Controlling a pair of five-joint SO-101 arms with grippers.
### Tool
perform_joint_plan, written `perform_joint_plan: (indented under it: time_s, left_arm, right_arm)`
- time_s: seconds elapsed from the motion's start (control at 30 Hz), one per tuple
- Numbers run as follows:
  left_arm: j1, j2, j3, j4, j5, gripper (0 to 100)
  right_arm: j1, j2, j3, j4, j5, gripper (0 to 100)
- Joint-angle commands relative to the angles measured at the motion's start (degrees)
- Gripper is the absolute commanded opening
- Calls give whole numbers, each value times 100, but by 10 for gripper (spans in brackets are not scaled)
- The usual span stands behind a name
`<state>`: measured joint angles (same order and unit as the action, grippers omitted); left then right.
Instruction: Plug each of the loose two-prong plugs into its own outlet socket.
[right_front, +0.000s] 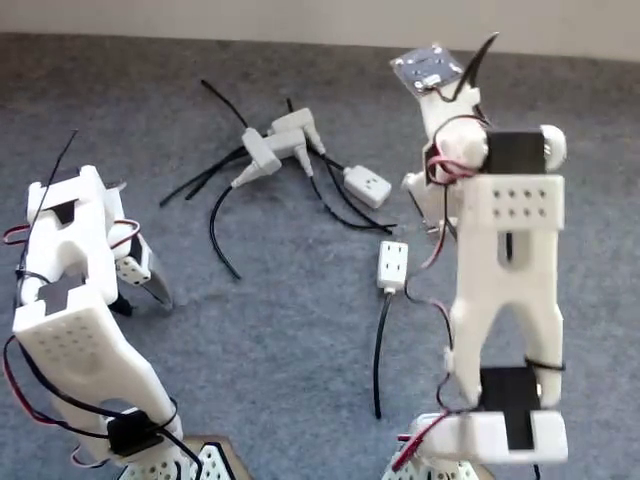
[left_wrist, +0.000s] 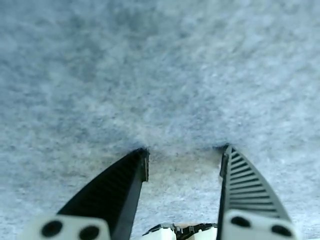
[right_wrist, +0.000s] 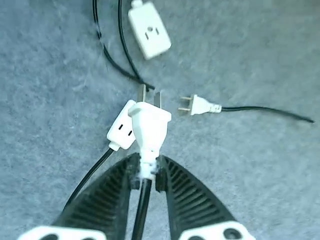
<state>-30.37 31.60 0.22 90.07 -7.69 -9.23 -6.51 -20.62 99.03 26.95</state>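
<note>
My right gripper (right_wrist: 146, 167) is shut on the cord end of a white two-prong plug (right_wrist: 149, 125), whose prongs point away from me. Just under it lies a white outlet socket (right_wrist: 120, 131). A second socket (right_wrist: 149, 32) lies farther off, and a small loose plug (right_wrist: 197, 106) lies beside the held one. In the high view, two sockets (right_front: 392, 265) (right_front: 367, 183) lie left of the right arm (right_front: 505, 210), and white plugs (right_front: 262, 150) cluster among black cords at the back. My left gripper (left_wrist: 185, 152) (right_front: 145, 275) rests open on bare carpet, nothing between its fingers.
Black cords (right_front: 215, 215) trail over the grey carpet (right_front: 300, 330) from the plug cluster and from the near socket toward the front. The right arm's body hides the ground beneath it in the high view. The plugs, cords and sockets lie between the two arms.
</note>
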Motion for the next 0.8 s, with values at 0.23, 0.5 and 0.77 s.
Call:
perform_joint_plan:
  time_s: [0.23,0.5,0.77]
  left_arm:
    - [1200,-954,101,-712,369,231]
    - [2264,-3846,1596,-1389,1662,231]
    - [2712,-7679,4497,-3367,2927,233]
  right_arm:
    - [-1007,-2237,1095,207,-369,5]
    - [-1798,-3099,1490,207,-1037,5]
    - [-2009,-3125,1982,171,-1029,5]
